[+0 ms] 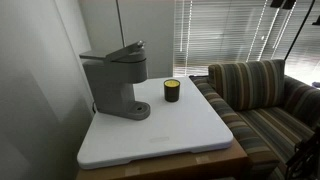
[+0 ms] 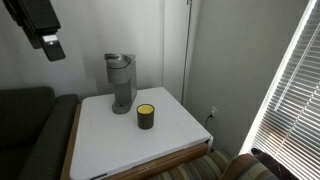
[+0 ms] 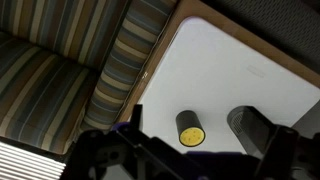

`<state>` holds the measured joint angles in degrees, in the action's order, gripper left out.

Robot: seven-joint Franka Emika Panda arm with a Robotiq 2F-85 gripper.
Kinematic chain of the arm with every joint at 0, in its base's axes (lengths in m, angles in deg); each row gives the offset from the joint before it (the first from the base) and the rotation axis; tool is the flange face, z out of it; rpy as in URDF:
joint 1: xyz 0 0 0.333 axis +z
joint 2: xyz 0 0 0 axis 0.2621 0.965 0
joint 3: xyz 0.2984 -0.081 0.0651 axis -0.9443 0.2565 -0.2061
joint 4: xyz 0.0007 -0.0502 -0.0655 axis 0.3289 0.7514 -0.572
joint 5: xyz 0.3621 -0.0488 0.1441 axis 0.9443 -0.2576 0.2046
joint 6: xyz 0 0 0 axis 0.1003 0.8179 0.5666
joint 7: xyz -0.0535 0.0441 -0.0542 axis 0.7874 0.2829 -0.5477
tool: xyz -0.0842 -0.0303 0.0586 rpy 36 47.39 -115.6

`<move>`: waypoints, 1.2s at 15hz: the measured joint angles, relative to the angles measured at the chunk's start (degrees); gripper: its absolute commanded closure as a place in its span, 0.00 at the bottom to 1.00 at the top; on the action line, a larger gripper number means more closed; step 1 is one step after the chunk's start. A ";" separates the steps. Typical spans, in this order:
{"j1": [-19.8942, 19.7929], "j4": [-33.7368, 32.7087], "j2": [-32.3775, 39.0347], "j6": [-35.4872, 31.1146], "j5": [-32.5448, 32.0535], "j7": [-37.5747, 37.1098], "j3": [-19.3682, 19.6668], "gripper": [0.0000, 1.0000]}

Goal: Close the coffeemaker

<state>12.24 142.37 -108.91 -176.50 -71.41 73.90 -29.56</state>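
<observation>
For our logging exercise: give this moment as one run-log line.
coffeemaker: lid closed | gripper: open, high, touching nothing | jar: beside coffeemaker

We see a dull grey plastic coffeemaker (image 1: 118,85). The worktop (image 1: 175,130) looks smooth and white, and the couch (image 1: 255,95) is striped cloth.

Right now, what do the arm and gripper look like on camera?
In an exterior view the gripper is a black, boxy block below a bulkier black wrist housing. In the wrist view its fingers are dark, chunky and jointed, with a faint bluish glint. No markings or cables are readable, and the rest of the arm is out of frame.
</observation>
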 measured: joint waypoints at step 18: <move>2.40 -5.76 4.73 -0.90 -0.04 2.93 -2.51 0.00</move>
<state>14.63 136.61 -104.18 -177.40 -71.45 76.83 -32.07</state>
